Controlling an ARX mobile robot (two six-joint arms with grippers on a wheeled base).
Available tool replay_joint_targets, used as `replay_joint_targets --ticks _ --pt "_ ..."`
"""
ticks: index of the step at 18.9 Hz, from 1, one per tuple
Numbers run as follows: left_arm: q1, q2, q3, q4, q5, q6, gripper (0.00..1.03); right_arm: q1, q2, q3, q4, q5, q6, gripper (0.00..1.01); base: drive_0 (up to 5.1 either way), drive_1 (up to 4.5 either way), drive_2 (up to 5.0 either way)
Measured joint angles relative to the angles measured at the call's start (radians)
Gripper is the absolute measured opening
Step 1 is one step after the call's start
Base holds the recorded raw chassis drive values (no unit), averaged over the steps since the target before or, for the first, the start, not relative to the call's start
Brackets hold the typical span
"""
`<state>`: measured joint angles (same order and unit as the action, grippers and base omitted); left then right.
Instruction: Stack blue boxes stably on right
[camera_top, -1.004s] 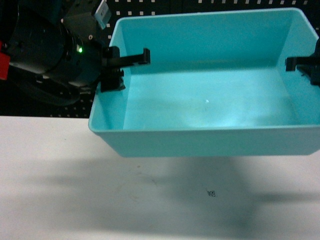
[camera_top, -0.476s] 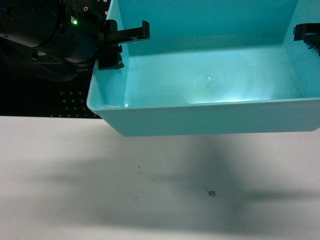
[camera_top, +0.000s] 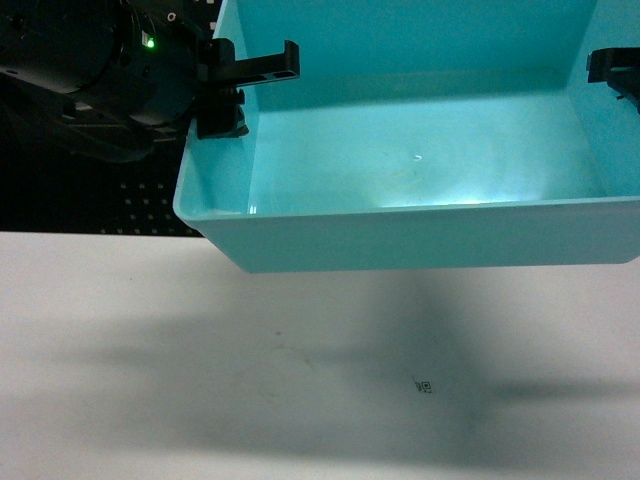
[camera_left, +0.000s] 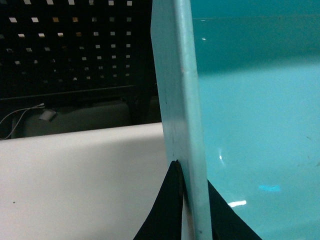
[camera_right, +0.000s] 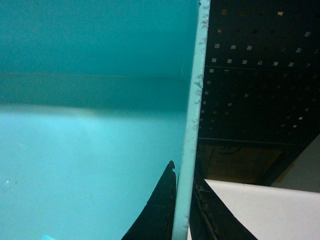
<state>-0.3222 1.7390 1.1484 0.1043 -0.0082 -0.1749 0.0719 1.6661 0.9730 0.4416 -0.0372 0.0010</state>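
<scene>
One blue box (camera_top: 420, 240), a light turquoise tub, hangs level in the air above the white table (camera_top: 180, 400), open side up and with nothing in it. My left gripper (camera_top: 225, 95) is shut on its left wall. In the left wrist view that wall (camera_left: 182, 100) runs up between the two black fingers of the left gripper (camera_left: 190, 182). My right gripper (camera_top: 615, 75) is shut on the right wall, at the edge of the head view. The right wrist view shows this rim (camera_right: 192, 125) pinched by the right gripper (camera_right: 182, 185). No other blue box shows.
A black pegboard (camera_left: 75, 50) stands behind the table. A grey object with a cable (camera_left: 47, 115) lies beyond the table's far edge. A small printed mark (camera_top: 423, 386) sits on the tabletop, within the box's shadow.
Between one second and half a second ago both grippers lifted the box higher in the head view. Since then nothing has moved.
</scene>
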Motion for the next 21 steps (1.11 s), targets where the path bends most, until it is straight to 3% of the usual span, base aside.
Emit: replay_joint_targets --ticks 11,21 --pt "0.002 -0.001 -0.001 0.0 0.0 0.001 0.02 0.006 0.0 0.0 0.0 0.0 0.0 0.07 0.0 0.0 0.0" --pt "-0.002 -0.001 -0.001 0.0 -0.002 0.001 0.02 0.0 0.0 0.0 0.0 0.0 0.0 0.07 -1.6 -1.62 -1.6"
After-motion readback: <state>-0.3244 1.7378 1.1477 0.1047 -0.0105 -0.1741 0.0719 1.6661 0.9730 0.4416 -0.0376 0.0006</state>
